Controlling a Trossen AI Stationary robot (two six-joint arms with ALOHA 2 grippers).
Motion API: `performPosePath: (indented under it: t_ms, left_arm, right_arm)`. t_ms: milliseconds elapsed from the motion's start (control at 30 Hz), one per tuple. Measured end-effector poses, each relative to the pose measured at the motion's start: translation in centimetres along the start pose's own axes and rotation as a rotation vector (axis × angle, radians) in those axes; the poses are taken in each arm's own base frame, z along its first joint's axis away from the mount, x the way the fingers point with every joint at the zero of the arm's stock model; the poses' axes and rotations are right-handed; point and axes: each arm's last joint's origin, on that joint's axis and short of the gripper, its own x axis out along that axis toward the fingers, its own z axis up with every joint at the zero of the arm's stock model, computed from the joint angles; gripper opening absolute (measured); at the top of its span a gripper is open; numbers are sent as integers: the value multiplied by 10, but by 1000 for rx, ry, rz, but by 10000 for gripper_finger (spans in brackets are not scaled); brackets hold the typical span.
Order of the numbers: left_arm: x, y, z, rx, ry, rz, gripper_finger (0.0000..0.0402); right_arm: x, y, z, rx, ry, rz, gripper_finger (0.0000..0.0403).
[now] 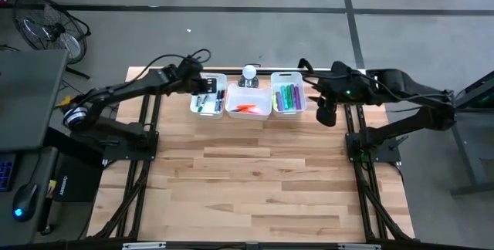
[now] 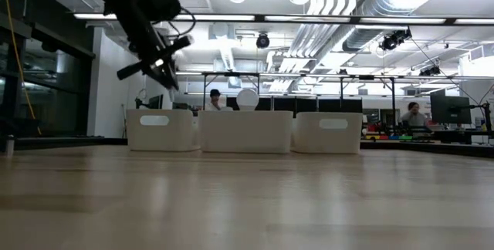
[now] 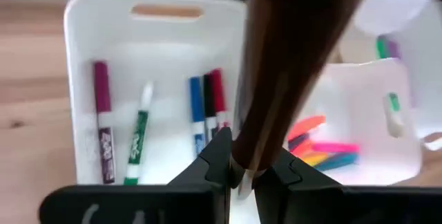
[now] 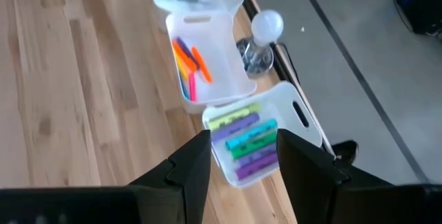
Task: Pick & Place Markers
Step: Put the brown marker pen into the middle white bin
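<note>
Three white bins stand in a row at the table's far edge: left bin, middle bin, right bin. My left gripper hovers over the left bin, shut on a dark marker, which also shows as a tilted dark stick in the low view. Purple, green, blue, black and red markers lie on the left bin's floor. Orange and pink markers lie in the middle bin, green, purple and teal ones in the right bin. My right gripper is open, up in the air to the right of the right bin. My left gripper pinches the dark marker's barrel between its two fingers, which lie across it. The fingers come from above, slanting down. The marker is lifted clear above the left bin and sits tilted, with most of its length reaching out past the fingers.
A white round-topped object stands just behind the middle bin. The wooden table top stretches from the bins to the near edge. A fan and a desk stand off the table's left side. People sit in the room beyond.
</note>
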Motion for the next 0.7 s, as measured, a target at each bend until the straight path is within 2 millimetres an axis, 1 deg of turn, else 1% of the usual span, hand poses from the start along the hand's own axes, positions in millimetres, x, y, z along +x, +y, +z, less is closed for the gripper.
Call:
performPosePath:
  t_ms: [167,200,300,533,633,700]
  left_arm:
    - [22,8,3,-31,105,45,28]
    - [26,7,5,-29,130,55,28]
    - [39,0,9,-8,210,109,28]
    - [55,-19,26,10,391,259,28]
    - [62,-28,35,39,417,278,28]
    - [68,-31,37,45,443,302,28]
  right_arm:
    - [-1,-1,-3,-19,26,-3,154]
    - [-1,-1,-3,-24,26,-4,153]
    - [-1,-1,-4,-35,29,-6,154]
    - [-1,-1,-6,-45,48,-11,153]
    - [-1,-1,-6,-48,55,-12,154]
    - [-1,-1,-6,-48,55,-12,153]
